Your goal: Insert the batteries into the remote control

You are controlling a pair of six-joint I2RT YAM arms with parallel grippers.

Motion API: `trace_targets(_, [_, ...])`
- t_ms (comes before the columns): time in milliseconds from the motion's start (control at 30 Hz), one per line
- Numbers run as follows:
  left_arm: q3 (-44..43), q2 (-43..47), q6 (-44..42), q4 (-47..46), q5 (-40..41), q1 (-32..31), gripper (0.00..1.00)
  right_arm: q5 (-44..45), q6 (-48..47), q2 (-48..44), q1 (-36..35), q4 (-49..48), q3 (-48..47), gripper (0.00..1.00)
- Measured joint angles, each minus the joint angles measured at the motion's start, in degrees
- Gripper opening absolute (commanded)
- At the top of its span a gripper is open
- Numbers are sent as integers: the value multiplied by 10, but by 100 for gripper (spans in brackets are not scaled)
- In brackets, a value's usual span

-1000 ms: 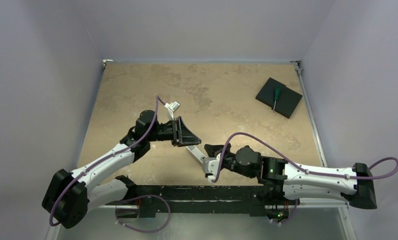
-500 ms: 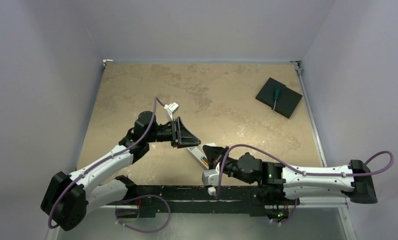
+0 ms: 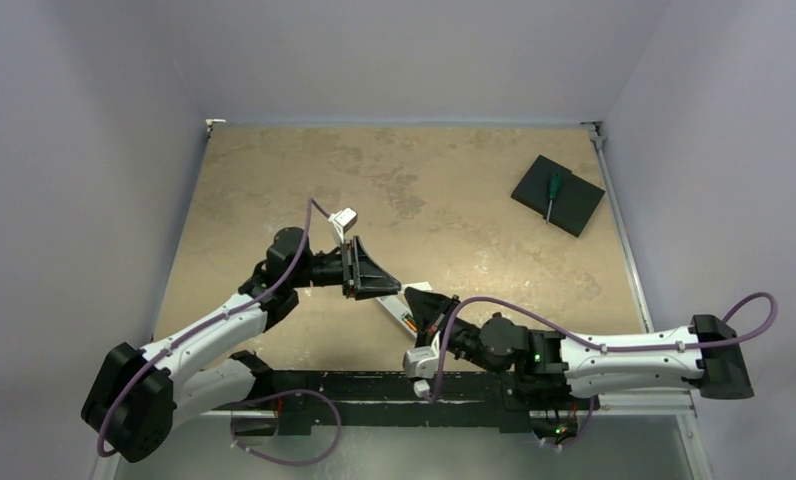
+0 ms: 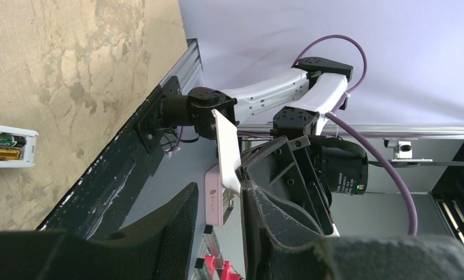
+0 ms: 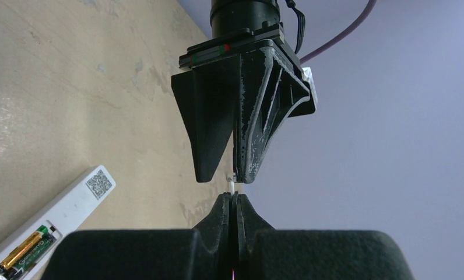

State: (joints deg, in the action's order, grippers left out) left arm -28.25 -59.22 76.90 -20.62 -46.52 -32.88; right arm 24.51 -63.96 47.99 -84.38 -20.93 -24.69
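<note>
Two batteries (image 5: 28,249) sit in the remote control (image 5: 78,201) near the right hand (image 5: 232,197), clamped on a white cover (image 4: 227,149).

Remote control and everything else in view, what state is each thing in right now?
Remote control: lying back up, battery recess uncovered.
Batteries: both seated in the recess.
Battery cover: off, held in the air.
Right gripper: shut on the battery cover.
Left gripper: open, at the cover's far end.
Screwdriver: lying on the black pad.
</note>
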Motion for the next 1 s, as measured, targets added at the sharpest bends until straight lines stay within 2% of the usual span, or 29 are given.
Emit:
trace_targets(500, [6, -1, 35, -45, -13, 1, 25, 5, -17, 27, -9, -42, 5, 0])
trace_targets(800, [9, -1, 41, -50, -13, 2, 6, 13, -22, 35, -11, -61, 6, 0])
trace_targets(833, [9, -1, 41, -51, -13, 2, 0, 13, -22, 35, -11, -63, 6, 2])
trace_targets(1000, [11, -2, 48, -57, -13, 2, 0, 13, -23, 34, -14, -64, 9, 20])
